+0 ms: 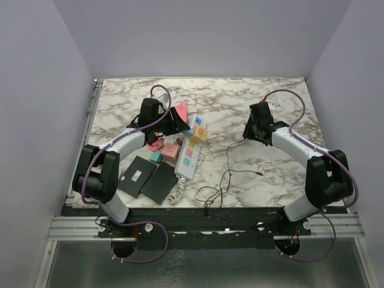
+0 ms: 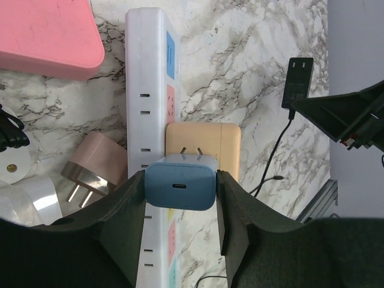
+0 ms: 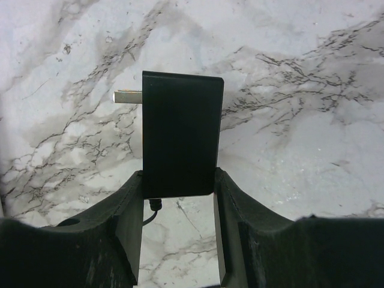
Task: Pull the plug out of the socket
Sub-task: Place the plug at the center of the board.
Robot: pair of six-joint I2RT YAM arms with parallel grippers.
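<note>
On the left half of the tabletop (image 1: 240, 102), two flat black pads (image 1: 137, 175) (image 1: 159, 183) lie side by side near the front edge, just left of the one socket (image 1: 191, 149). This long white strip runs from the near edge toward the middle, and its white cord curls at the near end. The left wrist view shows four plugs. A rose-pink plug (image 2: 96, 162) lies on the marble left of the strip with its two prongs bare. A blue plug (image 2: 180, 189) is clamped between the fingers of the left end effector (image 2: 180, 180). A tan plug (image 2: 204, 141) sits on the strip's coloured outlets just behind the blue one. A black plug (image 2: 298, 81) is off to the right. The blue plug's two metal prongs point away from the wrist and are not fully in sight, its far end set against the tan plug, and the plug hangs directly over the strip. A flat pink block (image 2: 48, 36) lies beyond, left of the strip's far part. Right of the strip is an open stretch of marble crossed by one thin black cable (image 1: 228, 162), which trails to the front edge. Further right, the right end effector (image 3: 180, 180) grips the black plug's body with a metal prong (image 3: 128, 96) jutting left, above bare marble and well apart from the socket. Lilac walls close the left, far and right edges.
</note>
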